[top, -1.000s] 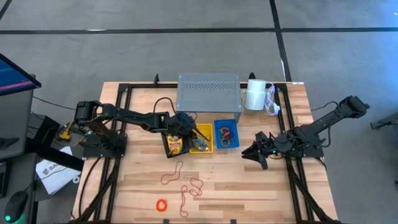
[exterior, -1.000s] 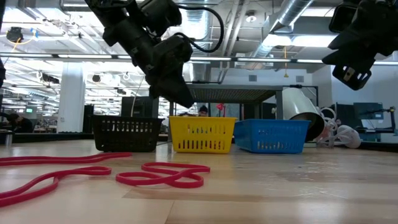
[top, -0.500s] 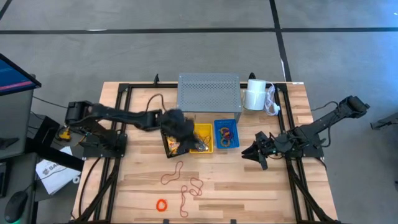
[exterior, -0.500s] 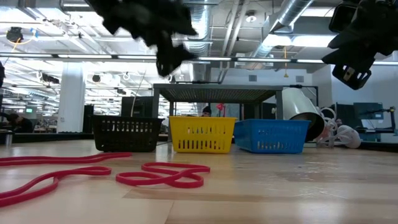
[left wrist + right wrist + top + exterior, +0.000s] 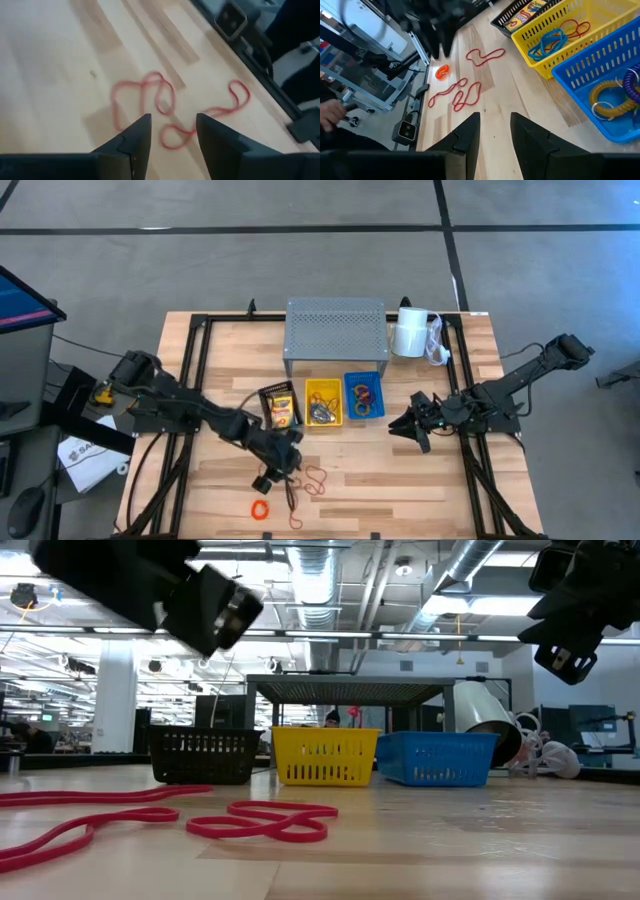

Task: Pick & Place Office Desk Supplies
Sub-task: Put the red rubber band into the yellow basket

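- While the left arm reaches out low across the wooden table (image 5: 400, 480) toward its near edge, the left gripper (image 5: 283, 463) hangs over the loose red rubber bands (image 5: 313, 480); its fingers (image 5: 135, 137) are parted with nothing between them, and the bands lie on the wood just beyond the tips.
- Off to the other side, the right arm is folded low over the table's right part, with the right gripper (image 5: 408, 426) pointing toward the baskets; its fingers (image 5: 467, 135) stand open and empty.
- A curled orange band (image 5: 260, 509) lies near the front edge, just beside the red bands and apart from them.
- Three small baskets sit in a row in front of the grey perforated stand (image 5: 335, 327): a black basket (image 5: 280, 407) holding a yellow-and-green crayon box (image 5: 526, 12), a yellow basket (image 5: 323, 402) holding blue and red bands, and a blue basket (image 5: 363, 395) holding coiled bands.
- A white hollow container lies beside the stand, toward the right back corner.
- Around the table is grey floor marked with dark lines; a monitor (image 5: 20, 300) stands at the left.
- From table height, the room behind shows ceiling ducts, lights and far-off workbenches.
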Robot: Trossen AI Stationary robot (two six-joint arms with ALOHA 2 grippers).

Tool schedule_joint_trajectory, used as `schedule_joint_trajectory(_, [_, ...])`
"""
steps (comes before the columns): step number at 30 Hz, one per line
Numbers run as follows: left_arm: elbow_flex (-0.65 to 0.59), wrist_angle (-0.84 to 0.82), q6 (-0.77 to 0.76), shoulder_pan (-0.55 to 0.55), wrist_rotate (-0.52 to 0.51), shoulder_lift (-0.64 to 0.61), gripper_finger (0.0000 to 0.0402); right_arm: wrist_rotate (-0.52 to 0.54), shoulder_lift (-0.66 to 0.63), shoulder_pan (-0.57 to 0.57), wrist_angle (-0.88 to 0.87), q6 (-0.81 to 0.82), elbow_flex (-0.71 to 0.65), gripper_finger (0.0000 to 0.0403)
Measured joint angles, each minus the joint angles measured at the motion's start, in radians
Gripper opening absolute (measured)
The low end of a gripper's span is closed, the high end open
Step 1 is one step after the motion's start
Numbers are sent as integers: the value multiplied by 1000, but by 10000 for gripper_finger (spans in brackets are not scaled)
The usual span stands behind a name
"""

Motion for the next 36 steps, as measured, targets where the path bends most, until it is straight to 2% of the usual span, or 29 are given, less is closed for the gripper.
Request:
schedule_joint_trajectory(4, [6,-1,-50,-8,47,72,160,0,0,0,1,0,0,106])
schedule_joint_trajectory(8, [19,1,-37,-13,83,126,165,0,0,0,3,0,0,106])
schedule_joint_trajectory(12, [51,-1,84,-31,105,178,168,0,0,0,2,0,0,106])
schedule_joint_trajectory(18, [117,-113,300,-67,111,259,169,0,0,0,1,0,0,106])
schedule_joint_trajectory(20, [130,-145,341,-75,91,272,170,0,0,0,0,0,0,106])
schedule_joint_trajectory(25, [134,-139,397,-84,-32,266,173,0,0,0,-1,0,0,106])
schedule_joint_trajectory(31, [134,-107,499,-84,-45,257,173,0,0,0,0,0,0,106])
schedule_joint_trajectory(36, [134,-76,507,-84,-41,275,173,0,0,0,1,0,0,106])
